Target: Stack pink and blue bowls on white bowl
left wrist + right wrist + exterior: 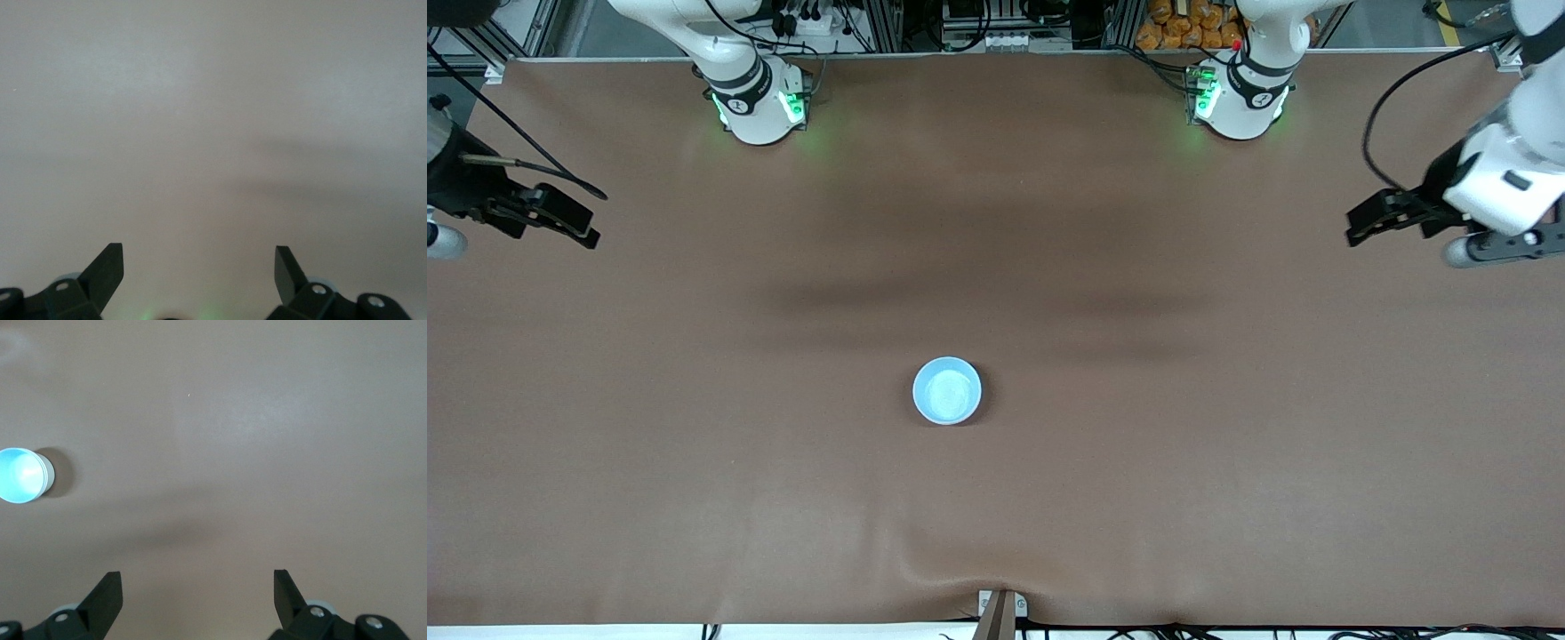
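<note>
A light blue bowl [947,390] stands upright near the middle of the brown table; in the right wrist view this blue bowl [20,475] shows a pale whitish outer wall. I cannot tell whether another bowl sits under it. The pink bowl and the white bowl are hidden or out of view. My left gripper [1359,227] hangs open over the left arm's end of the table, and the same left gripper [199,257] holds nothing. My right gripper [587,227] hangs open over the right arm's end, and this right gripper [197,583] is empty too. Both are well away from the bowl.
The two arm bases [760,98] [1240,93] stand at the table's edge farthest from the front camera. A metal clamp [1000,609] sits at the nearest edge, with a wrinkle in the brown cloth [925,551] beside it.
</note>
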Robot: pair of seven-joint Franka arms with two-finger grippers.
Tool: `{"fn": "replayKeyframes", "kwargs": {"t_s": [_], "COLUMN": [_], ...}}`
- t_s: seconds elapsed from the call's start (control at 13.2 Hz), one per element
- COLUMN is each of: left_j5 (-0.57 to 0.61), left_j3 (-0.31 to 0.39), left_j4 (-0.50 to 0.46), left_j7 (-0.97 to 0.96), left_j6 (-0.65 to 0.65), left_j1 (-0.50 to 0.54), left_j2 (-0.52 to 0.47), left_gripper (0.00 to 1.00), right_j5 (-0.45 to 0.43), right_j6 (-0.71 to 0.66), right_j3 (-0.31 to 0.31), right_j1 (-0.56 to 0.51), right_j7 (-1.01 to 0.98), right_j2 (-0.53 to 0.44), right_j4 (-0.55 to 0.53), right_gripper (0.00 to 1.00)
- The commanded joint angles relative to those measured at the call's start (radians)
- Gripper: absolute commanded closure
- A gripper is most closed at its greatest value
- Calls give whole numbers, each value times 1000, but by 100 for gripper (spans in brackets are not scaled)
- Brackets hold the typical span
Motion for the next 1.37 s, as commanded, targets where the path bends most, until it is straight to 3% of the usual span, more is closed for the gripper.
{"fn": "replayKeyframes", "kwargs": {"t_s": [0.0, 0.61, 1.29], "left_j5": [-12, -14, -16], "left_j3": [-8, 13, 23], "left_j4": [-1, 11, 71], "left_j7": [25, 11, 24], "left_j6": [-30, -111, -127], "left_j1": [35, 55, 60], "left_j2": [-34, -67, -34], "left_gripper": [0, 0, 0], "right_j5": [-20, -20, -47], "right_j6": [-12, -14, -17], "right_j3": [-1, 3, 12], "right_j1": [-3, 2, 8], "right_j7": [-41, -42, -45], "right_j2": [0, 24, 34], "right_j4": [39, 73, 84], "right_gripper": [0, 0, 0]}}
